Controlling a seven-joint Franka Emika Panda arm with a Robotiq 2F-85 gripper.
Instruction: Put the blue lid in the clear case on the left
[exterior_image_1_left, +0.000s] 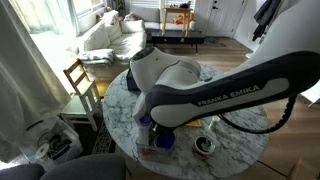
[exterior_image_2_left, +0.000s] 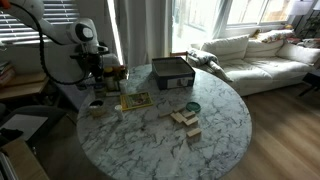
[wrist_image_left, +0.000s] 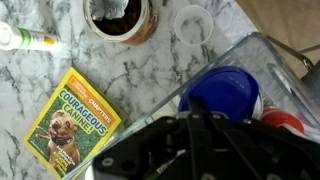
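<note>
Wrist view: blue lid (wrist_image_left: 222, 93) sits dead ahead of the end effector (wrist_image_left: 204, 126), touching it in the frame, with the lid's near edge hidden behind the dark end effector body. The lid lies within the outline of the clear case (wrist_image_left: 268, 68); the case's transparent rim runs diagonally just past the lid's far edge. Can't tell whether the lid rests on the case floor or hangs just above it.

End effector state: closed. The fingers merge into the dark housing at the bottom of the wrist view, so any contact with the lid is not readable. Both exterior views are no help, since neither shows the fingers clearly.

- A red-topped item (wrist_image_left: 283, 122) is also inside the case, just beside the lid on the far side from the book.
- The book (wrist_image_left: 70, 125), with a yellow cover and a dog on it, lies flat on the marble desk (wrist_image_left: 60, 70), near the case but apart from it.
- A brown bowl (wrist_image_left: 122, 18) and a small clear cup (wrist_image_left: 192, 22) sit at the top of the wrist view, beyond the case. A white tube (wrist_image_left: 22, 38) is at the frame edge.

In an exterior view a blue patch shows under the arm near the desk's near edge, likely the lid (exterior_image_1_left: 163, 140). In an exterior view, the black box (exterior_image_2_left: 172, 72), teal disc (exterior_image_2_left: 192, 107) and wooden blocks (exterior_image_2_left: 185, 120) are well apart from the arm's end of the desk.
</note>
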